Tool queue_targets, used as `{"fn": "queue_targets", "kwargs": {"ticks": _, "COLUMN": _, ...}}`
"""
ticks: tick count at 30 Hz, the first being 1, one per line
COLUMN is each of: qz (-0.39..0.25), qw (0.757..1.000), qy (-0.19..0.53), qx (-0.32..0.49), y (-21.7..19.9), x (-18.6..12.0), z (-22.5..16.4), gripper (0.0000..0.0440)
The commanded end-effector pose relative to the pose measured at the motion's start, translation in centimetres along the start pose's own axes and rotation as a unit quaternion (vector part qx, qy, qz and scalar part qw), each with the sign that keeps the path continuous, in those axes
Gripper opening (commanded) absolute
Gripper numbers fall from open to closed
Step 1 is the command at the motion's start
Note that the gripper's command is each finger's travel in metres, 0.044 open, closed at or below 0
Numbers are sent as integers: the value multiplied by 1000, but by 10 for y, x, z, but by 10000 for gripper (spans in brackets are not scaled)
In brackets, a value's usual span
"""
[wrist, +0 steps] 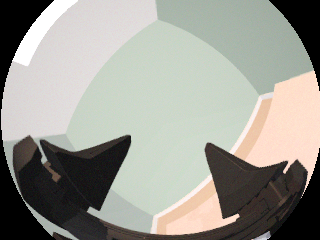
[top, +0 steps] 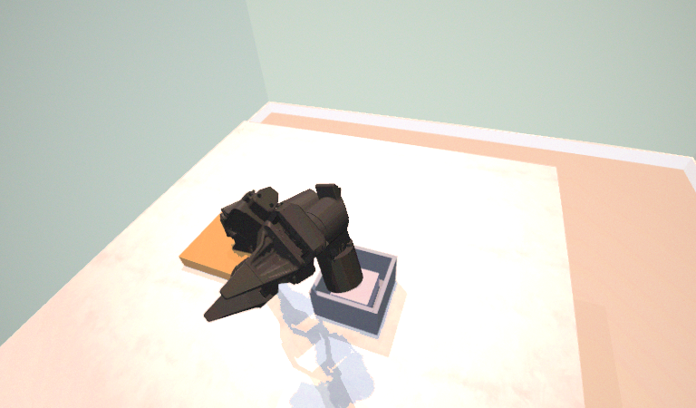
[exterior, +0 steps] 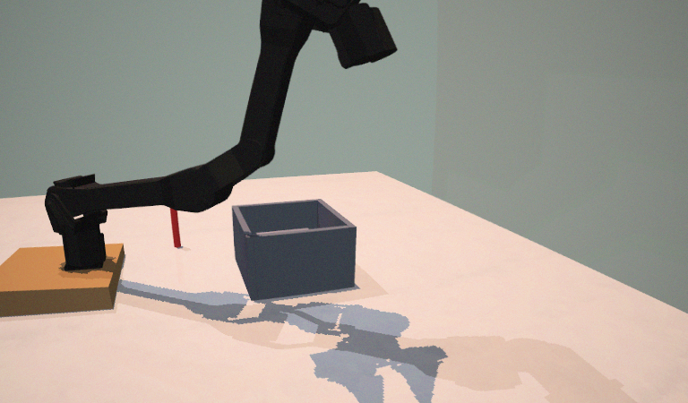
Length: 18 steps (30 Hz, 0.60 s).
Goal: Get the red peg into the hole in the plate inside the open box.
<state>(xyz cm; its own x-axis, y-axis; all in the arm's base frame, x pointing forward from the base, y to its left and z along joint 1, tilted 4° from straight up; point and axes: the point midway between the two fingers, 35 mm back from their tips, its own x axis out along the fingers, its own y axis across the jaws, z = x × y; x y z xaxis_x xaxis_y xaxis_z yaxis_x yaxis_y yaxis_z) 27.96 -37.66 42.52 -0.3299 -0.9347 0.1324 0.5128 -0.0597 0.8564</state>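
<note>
My robot arm is black all over, with a bit of brown where the light hits it. It has long, smooth parts with chunky, bumpy joints between them. One short, fat piece looks like a can with a round end. My gripper has two dark fingers, and up close each one looks like a pointy triangle with a sharp tip. Behind the fingers I see little steps and notches, and a curved dark edge. Near the arm's bottom there are blocky bits with small dents.
</note>
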Motion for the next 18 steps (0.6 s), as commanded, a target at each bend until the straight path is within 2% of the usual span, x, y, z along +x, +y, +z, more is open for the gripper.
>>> {"fn": "queue_targets", "kwargs": {"ticks": 1, "qz": 3, "qw": 1000, "qy": 1, "qx": 8, "y": -1, "x": 1, "z": -1, "gripper": 420}}
{"fn": "queue_targets", "kwargs": {"ticks": 3, "qz": 11, "qw": 999, "qy": 0, "qx": 38, "y": 0, "x": 3, "z": 2, "gripper": 440}}
{"fn": "queue_targets", "kwargs": {"ticks": 9, "qz": 30, "qw": 990, "qy": -12, "qx": 139, "y": 3, "x": 9, "z": 21, "gripper": 440}}
{"fn": "queue_targets", "kwargs": {"ticks": 18, "qz": 66, "qw": 956, "qy": -34, "qx": 285, "y": 6, "x": 23, "z": 59, "gripper": 440}}
